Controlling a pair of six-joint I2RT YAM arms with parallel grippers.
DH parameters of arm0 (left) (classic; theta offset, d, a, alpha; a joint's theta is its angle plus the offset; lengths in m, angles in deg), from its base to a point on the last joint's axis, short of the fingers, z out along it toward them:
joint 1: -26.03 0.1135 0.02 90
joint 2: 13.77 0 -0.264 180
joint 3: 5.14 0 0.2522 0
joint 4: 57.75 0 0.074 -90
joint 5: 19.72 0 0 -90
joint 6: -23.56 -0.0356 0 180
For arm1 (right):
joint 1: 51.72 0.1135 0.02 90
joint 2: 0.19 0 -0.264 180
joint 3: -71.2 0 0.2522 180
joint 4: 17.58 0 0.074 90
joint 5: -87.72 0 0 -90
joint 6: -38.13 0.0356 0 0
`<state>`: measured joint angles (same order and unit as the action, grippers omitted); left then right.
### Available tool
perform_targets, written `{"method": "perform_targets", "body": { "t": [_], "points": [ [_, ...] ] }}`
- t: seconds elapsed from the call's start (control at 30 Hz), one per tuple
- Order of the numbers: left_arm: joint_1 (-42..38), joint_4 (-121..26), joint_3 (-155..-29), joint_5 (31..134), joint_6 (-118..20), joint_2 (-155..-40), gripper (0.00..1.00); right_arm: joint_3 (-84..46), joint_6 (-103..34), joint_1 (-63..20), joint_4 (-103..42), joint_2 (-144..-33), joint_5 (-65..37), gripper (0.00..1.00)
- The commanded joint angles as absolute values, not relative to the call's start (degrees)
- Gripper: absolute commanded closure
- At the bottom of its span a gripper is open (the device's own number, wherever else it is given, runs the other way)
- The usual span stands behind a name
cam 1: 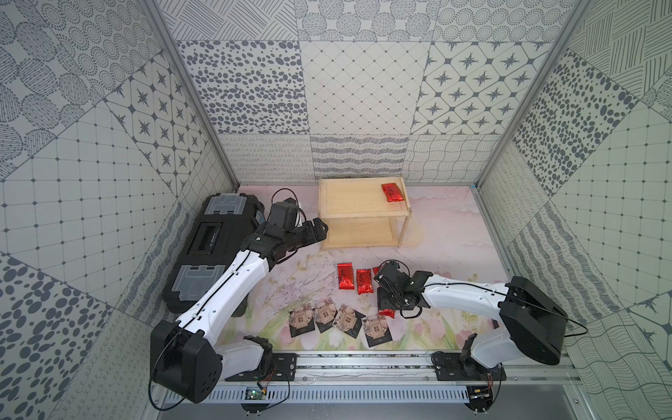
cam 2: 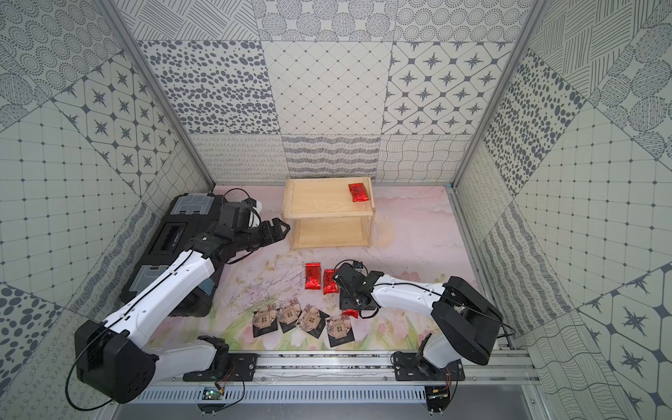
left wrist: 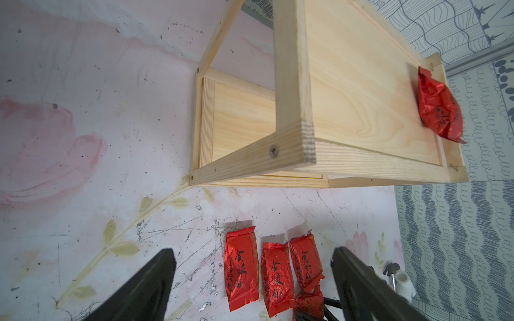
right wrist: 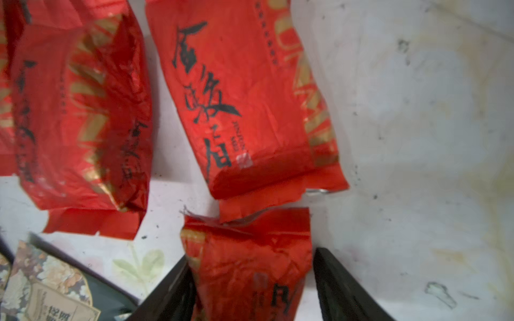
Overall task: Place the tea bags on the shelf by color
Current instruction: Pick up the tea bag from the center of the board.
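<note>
The pale wooden shelf (cam 1: 358, 217) stands at the back, with one red tea bag (cam 1: 392, 192) on the right of its top tier (left wrist: 361, 91). Three red tea bags (left wrist: 274, 273) lie side by side on the mat in front of it, and several black floral tea bags (cam 1: 347, 320) form a row nearer the front. My right gripper (right wrist: 251, 258) points down over a further red tea bag (right wrist: 250, 266). Its jaws straddle the bag, one finger against it and a slim gap at the other. My left gripper (cam 1: 317, 229) hovers wide open by the shelf's left side, holding nothing.
A large black toolbox (cam 1: 211, 251) with grey latches lies along the left wall under my left arm. Patterned walls close in three sides. The metal rail (cam 1: 363, 367) carrying both arm bases runs along the front edge.
</note>
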<state>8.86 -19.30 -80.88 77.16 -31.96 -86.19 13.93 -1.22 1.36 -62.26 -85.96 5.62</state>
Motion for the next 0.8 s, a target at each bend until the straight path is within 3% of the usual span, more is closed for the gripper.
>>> {"method": "perform_targets", "body": {
  "t": [0.0,0.37,0.77],
  "points": [
    [8.3,-19.0,-80.9,76.5,-31.6,-86.7,0.07,13.5,-0.8,1.5,-61.2,-87.4,7.0,0.35],
    [8.2,-19.1,-81.4,76.8,-31.8,-86.9,0.07,14.3,-1.2,0.7,-61.2,-84.1,8.6,0.50],
    [8.3,-18.7,-82.8,76.4,-32.0,-85.9,0.07,17.2,-2.3,-2.1,-68.7,-71.7,12.8,0.52]
  ]
}}
